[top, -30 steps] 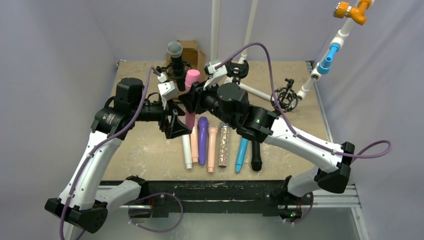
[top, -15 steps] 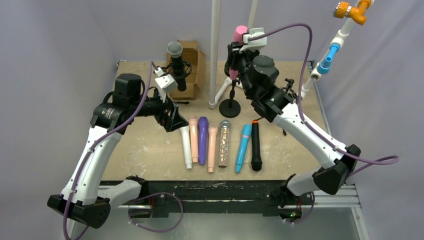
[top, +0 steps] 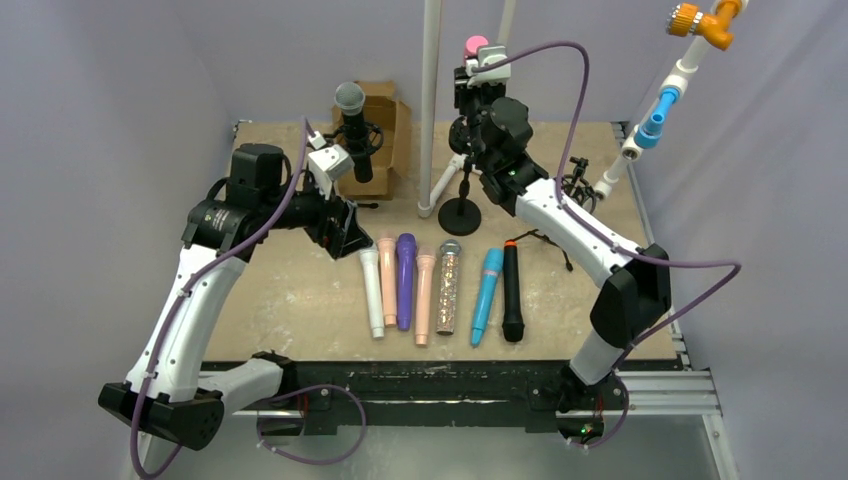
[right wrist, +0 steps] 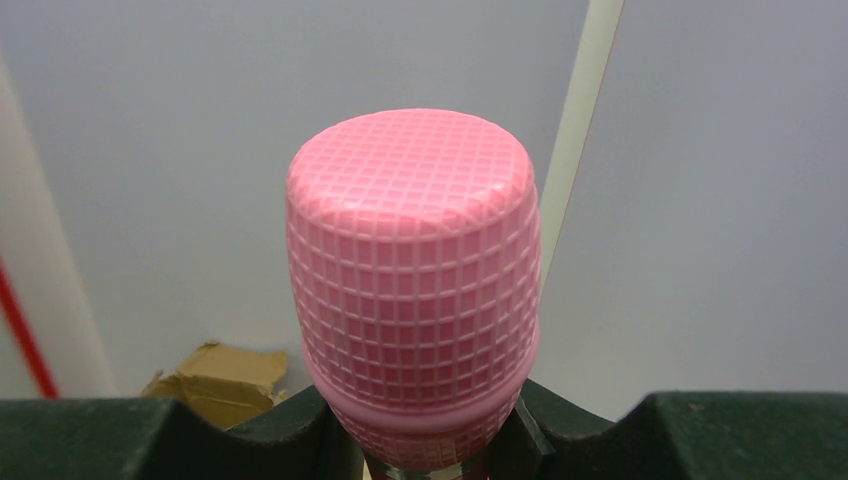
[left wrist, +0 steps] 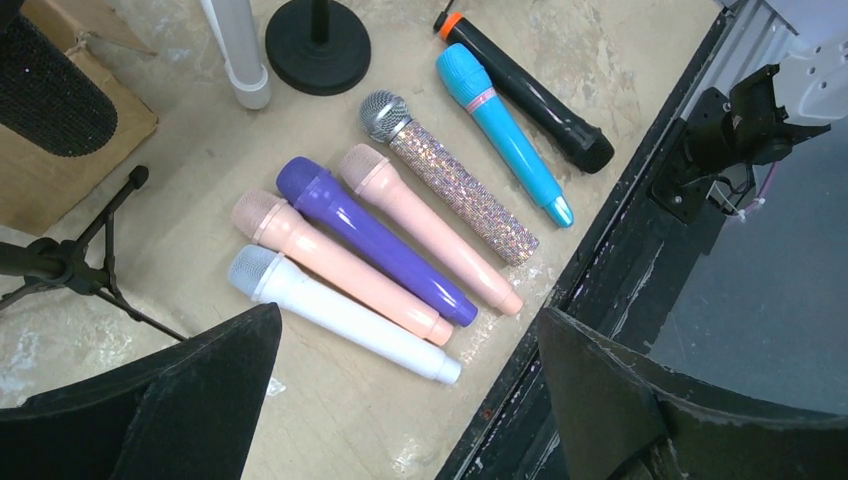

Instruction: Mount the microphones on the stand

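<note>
Overhead, the right gripper point(top: 472, 85) clamps the pink microphone point(top: 476, 46) upright, high above the round-based stand point(top: 460, 214). The left gripper point(top: 343, 238) hangs spread wide and holds nothing, off to the stand's left. Seven microphones point(top: 447, 290) lie in a row in front of the stand.

From the left wrist, that row reads colour by colour: white, peach, purple, peach, glitter, blue, black, seen between the parted fingers point(left wrist: 150, 410).

From the right wrist, only the pink gridded head shows, seated between dark fingers point(right wrist: 730, 435).
</note>
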Robot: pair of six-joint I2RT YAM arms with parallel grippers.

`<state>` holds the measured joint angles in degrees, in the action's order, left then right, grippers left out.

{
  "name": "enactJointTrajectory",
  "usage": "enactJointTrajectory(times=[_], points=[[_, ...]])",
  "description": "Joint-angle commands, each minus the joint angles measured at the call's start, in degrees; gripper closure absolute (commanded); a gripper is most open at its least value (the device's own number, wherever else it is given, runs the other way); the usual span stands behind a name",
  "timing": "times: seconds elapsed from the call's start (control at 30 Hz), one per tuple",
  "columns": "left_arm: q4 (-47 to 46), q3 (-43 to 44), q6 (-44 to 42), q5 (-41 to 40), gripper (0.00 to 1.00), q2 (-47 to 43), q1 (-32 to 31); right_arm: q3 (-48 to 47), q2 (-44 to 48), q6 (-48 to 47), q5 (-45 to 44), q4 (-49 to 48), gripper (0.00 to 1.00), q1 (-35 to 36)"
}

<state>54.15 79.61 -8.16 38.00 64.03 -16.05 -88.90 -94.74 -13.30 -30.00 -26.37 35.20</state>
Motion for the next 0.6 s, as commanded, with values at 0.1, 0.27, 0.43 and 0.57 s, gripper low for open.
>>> enactJointTrajectory(times=[0.1, 0.27, 0.43, 0.57], points=[[0.16, 1.58, -1.17, -0.89, 0.00, -0.22, 0.76, -4.64, -3.23, -0.06, 3.46, -5.80, 1.00, -3.02], [-0.03, 0.85, -1.61, -1.34, 0.00, -0.14, 0.85, -5.65, -5.49, 1.46, 4.24, -5.02, 1.00, -4.01], [-0.04, 0.63, -1.92, -1.81, 0.00, -0.20, 1.02, -4.92, -6.42, 3.92, 4.77, -4.05, 1.00, -4.35], [-0.10, 0.29, -2.02, -2.18, 0.00, -0.13, 1.11, -3.65, -6.67, 5.38, 5.23, -3.76, 1.00, -4.40]])
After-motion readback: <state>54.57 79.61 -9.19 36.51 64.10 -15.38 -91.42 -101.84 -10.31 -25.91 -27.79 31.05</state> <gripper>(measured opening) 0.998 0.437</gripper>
